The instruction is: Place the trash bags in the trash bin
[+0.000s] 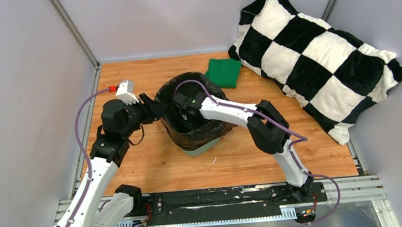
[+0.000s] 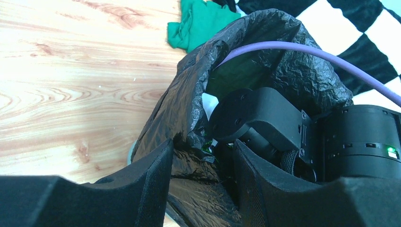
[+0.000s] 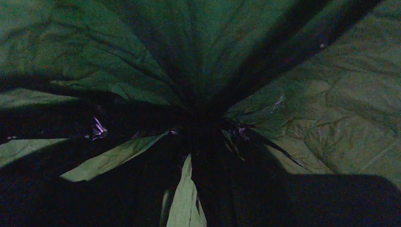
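well, trash bin (image 1: 203, 148) upright, mouth up

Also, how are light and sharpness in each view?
Top external: even light, sharp, though the trash bag over the trash bin is flat black. Left wrist: the table is washed out by bright light; the left gripper near the lens is dark, soft. Right wrist: very dim, green-tinted, only crinkled bag plastic.
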`<state>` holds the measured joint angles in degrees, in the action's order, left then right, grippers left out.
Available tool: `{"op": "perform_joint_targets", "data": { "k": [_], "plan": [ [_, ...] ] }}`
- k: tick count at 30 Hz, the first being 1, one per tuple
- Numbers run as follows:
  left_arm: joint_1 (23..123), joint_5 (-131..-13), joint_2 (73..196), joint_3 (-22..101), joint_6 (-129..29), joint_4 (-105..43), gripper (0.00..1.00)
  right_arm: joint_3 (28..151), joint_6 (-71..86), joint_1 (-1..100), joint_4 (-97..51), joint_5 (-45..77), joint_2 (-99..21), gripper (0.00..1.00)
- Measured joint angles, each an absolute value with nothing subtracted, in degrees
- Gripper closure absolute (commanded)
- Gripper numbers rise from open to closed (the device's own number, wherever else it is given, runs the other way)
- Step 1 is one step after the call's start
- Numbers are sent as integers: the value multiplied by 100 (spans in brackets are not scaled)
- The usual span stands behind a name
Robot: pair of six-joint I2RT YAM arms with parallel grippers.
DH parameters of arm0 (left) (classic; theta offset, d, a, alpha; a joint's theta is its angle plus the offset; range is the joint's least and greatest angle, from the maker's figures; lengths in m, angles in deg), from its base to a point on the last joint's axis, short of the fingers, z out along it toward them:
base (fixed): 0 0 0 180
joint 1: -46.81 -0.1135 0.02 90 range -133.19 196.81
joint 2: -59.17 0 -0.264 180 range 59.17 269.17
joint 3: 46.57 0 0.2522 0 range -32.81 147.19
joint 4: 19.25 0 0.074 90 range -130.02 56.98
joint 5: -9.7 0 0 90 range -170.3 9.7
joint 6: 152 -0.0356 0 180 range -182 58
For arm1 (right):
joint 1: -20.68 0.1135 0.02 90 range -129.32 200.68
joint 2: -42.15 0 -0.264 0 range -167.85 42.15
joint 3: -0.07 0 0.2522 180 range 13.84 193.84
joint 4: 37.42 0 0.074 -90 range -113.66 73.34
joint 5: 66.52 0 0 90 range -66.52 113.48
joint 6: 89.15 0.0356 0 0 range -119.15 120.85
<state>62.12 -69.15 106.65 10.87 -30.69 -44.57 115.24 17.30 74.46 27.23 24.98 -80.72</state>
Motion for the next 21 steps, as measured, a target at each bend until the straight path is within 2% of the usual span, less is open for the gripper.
{"op": "perform_joint_targets", "data": {
  "k": [14,21],
  "plan": [
    [6231,-6998,10776,1096,-3043,-4417,51,11334,1730,7446,2745,2498,-8072,75],
    [6231,-7046,10846,1125,-3029,-4411,51,11332,1740,7483,2740,2515,-8072,76]
  ]
}}
